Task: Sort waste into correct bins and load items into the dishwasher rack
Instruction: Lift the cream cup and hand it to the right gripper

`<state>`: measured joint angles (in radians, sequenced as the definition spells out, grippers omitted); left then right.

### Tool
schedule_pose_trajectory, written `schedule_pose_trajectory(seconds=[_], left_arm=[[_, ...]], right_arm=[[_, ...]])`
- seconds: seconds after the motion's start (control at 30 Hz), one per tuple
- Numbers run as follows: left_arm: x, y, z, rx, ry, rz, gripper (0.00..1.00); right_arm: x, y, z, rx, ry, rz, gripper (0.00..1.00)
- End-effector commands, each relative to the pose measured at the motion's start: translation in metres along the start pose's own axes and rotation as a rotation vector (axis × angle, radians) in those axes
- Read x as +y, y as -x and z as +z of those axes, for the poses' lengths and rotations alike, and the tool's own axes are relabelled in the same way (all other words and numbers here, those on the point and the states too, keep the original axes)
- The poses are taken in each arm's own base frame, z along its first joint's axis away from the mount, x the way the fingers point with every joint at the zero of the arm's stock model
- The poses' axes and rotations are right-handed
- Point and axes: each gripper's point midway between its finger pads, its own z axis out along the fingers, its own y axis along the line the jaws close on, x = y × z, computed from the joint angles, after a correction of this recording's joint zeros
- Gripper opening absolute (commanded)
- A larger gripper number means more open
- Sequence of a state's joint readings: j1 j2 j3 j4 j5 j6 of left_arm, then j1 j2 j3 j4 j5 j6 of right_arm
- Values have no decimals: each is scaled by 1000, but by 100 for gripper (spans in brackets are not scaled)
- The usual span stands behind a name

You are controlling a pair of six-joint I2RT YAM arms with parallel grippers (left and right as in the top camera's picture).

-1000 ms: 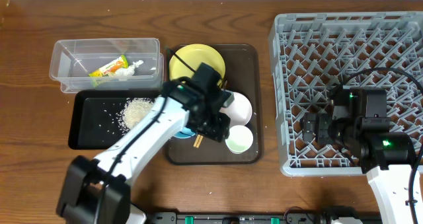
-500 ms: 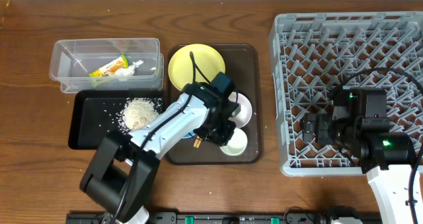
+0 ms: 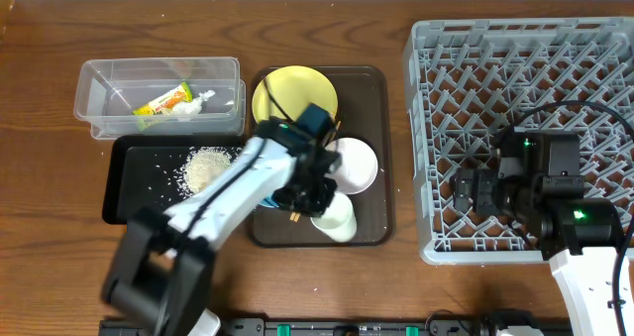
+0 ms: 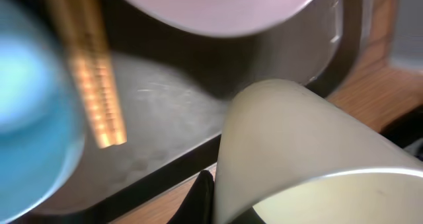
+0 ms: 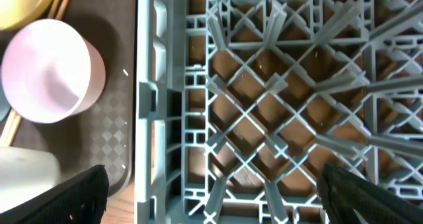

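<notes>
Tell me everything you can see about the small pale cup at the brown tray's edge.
The cup is small, plain and cream-white, smooth like ceramic or plastic, with no handle showing. It is tilted, not upright: overhead it looks elongated, and the left wrist view shows its side wall and rim, with nothing seen inside. It is at the brown tray's near edge, just in front of the white bowl. The left end effector appears to grip it; one dark finger lies against its wall.
</notes>
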<state>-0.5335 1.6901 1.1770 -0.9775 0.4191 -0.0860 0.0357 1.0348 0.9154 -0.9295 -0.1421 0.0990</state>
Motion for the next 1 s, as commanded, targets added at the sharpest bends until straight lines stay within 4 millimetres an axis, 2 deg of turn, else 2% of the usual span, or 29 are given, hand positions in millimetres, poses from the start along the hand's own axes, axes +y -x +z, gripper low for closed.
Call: schedule_pose_trajectory(seconds=[0.0,0.1,0.17,0.3,0.37,0.53,0.67,0.97], left_arm=[[3,16,-45,-164,-51,-26,6],[4,32,-73,-276,-177,-59,6],[1,44,-89,-339,-301,-73,6],[-2,63,-111,-409,-525,-75,6],[-8,69,-117,-412,-644,-64,6],[-18,79,-120,-379,-877,-39,6],[-23,85,-118,-346,-1015,-25,6],[-24,85,-118,-324,-1083,-28,6]], right_arm=[[2,12,-5,-43,8,-1,99],[9,17,-6,-62,46,-6,99],[20,20,-6,-67,113,-11,99],[49,22,-3,-54,284,-39,99],[71,23,-2,-42,415,-87,99],[119,18,-2,15,724,-165,99],[148,10,-2,48,929,-254,99],[173,16,22,42,1065,-319,85]])
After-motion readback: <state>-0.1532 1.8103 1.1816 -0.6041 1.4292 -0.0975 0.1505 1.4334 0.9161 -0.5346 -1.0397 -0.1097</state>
